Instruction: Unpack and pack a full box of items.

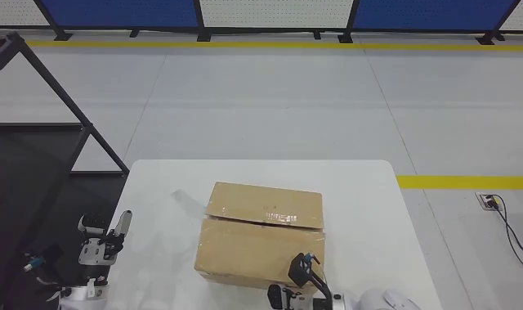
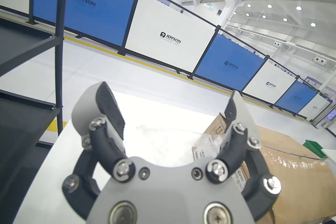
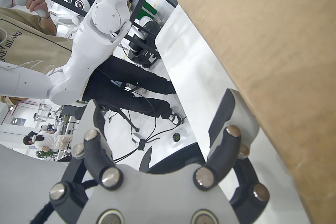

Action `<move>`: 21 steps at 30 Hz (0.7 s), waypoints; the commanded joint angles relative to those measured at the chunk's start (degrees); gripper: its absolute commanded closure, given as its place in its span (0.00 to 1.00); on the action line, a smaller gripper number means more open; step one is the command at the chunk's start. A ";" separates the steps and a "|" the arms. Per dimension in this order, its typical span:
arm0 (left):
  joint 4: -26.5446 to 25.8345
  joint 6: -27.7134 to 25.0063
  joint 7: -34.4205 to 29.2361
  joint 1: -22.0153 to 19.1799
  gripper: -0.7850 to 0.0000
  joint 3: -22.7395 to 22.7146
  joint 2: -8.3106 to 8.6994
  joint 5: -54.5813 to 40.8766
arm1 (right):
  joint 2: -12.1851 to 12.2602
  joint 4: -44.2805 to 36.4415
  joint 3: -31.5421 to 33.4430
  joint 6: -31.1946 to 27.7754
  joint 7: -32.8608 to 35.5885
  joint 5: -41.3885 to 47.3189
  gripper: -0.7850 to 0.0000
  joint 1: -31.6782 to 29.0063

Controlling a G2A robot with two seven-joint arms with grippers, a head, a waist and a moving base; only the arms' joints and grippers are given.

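Note:
A closed cardboard box (image 1: 261,232), taped along its top seam, sits in the middle of the white table (image 1: 368,228). My left gripper (image 1: 108,228) hovers at the table's left edge, open and holding nothing. In the left wrist view the left gripper (image 2: 170,107) points across the table with the box (image 2: 288,156) off to one side. My right gripper (image 1: 305,267) is at the box's near side, close to its right corner. In the right wrist view the right gripper (image 3: 160,114) is open and holds nothing, with one finger (image 3: 223,109) close beside the box wall (image 3: 262,25).
A black metal rack (image 1: 49,146) stands just left of the table. A sheet of clear plastic (image 2: 168,135) lies on the table left of the box. A green bin (image 2: 315,147) shows beyond the box. Blue and white fence panels (image 1: 278,3) close off the far floor.

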 commanded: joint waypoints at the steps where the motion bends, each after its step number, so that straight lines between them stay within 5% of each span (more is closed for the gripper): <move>1: 0.00 0.00 0.00 0.00 0.00 0.00 0.00 0.00 | -0.25 -0.09 -0.12 0.42 -0.65 -0.44 0.00 0.10; 21: 0.00 0.00 0.00 0.00 0.00 0.00 0.00 0.00 | -4.10 3.92 -3.43 2.65 -5.85 -0.53 0.00 4.21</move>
